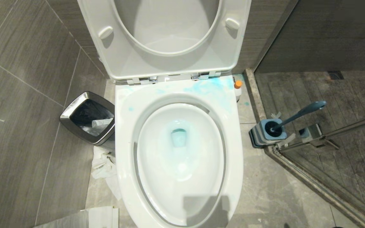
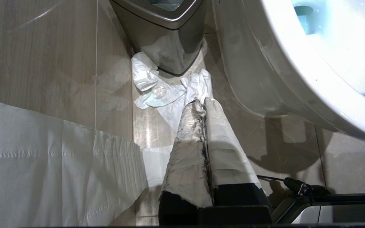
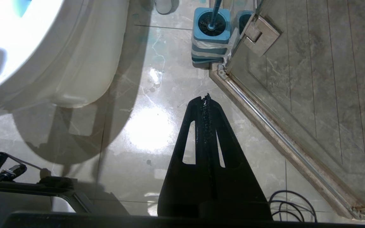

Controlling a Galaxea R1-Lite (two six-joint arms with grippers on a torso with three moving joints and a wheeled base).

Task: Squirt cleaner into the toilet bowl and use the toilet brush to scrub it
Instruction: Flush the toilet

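The toilet brush (image 1: 296, 115) stands in its stand (image 1: 266, 134) right of the toilet bowl (image 1: 233, 177), where cleaner (image 1: 178, 137) tints the water. Both hands, left hand (image 2: 204, 100) and right hand (image 3: 206, 98), hang closed and empty. The slim, leaning handle could slip a pinch. The head and left wrist views show tissue (image 2: 166, 91) by the bin (image 2: 166, 34).

Bright overhead light is glaring off the glossy white porcelain toilet bowl (image 1: 233, 177) and polished grey floor tiles (image 3: 150, 129), casting soft shadows; everything is staying sharp.
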